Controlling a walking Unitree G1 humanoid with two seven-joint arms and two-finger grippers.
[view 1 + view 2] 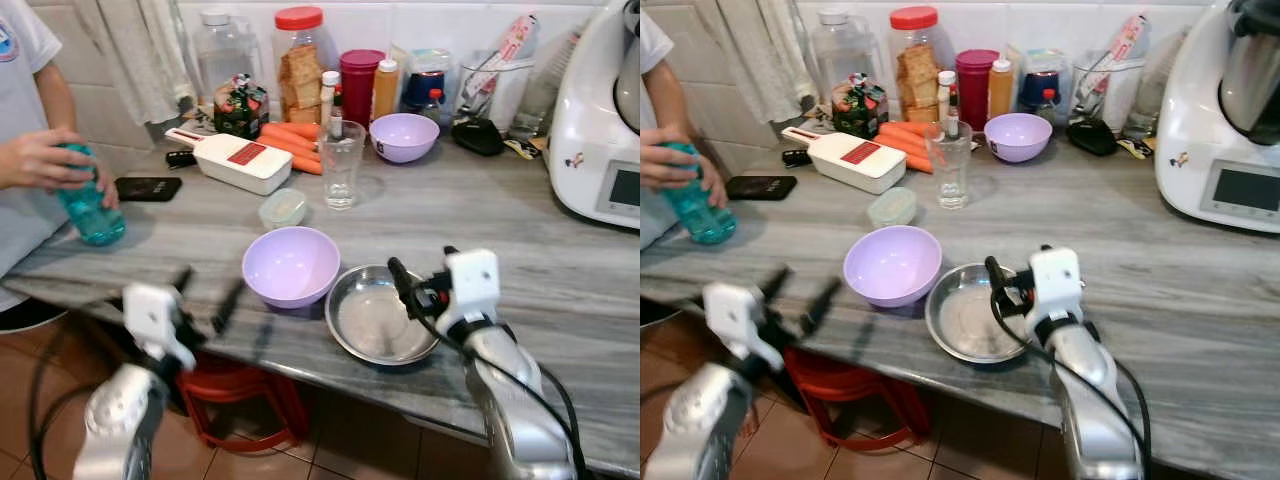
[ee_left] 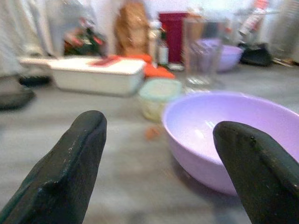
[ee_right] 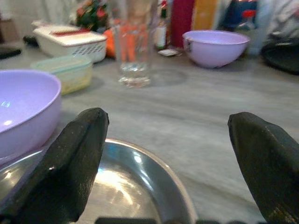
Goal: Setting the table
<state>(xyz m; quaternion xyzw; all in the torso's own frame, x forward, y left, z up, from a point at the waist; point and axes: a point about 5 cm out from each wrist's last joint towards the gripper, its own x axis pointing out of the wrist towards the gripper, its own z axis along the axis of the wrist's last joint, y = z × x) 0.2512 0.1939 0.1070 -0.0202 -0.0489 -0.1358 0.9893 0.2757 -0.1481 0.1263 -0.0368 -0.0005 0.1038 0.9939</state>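
Both grippers, left [image 1: 205, 297] and right [image 3: 170, 158], are held wide open at grey marble counter [image 1: 560, 270]; steel bowl [image 3: 135, 182] is seen beneath right.

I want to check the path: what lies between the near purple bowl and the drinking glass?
Between the near purple bowl and the drinking glass stands a small lidded container, as the left eye view shows; otherwise bare counter.

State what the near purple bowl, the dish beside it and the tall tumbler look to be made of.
Near purple bowl: likely plastic, opaque lilac, soft sheen.
Dish: metal, probably stainless steel; silvery, with a mirror-like glare on its inner wall.
Tumbler: clear, looks like glass with a thick base, though clear plastic is possible.
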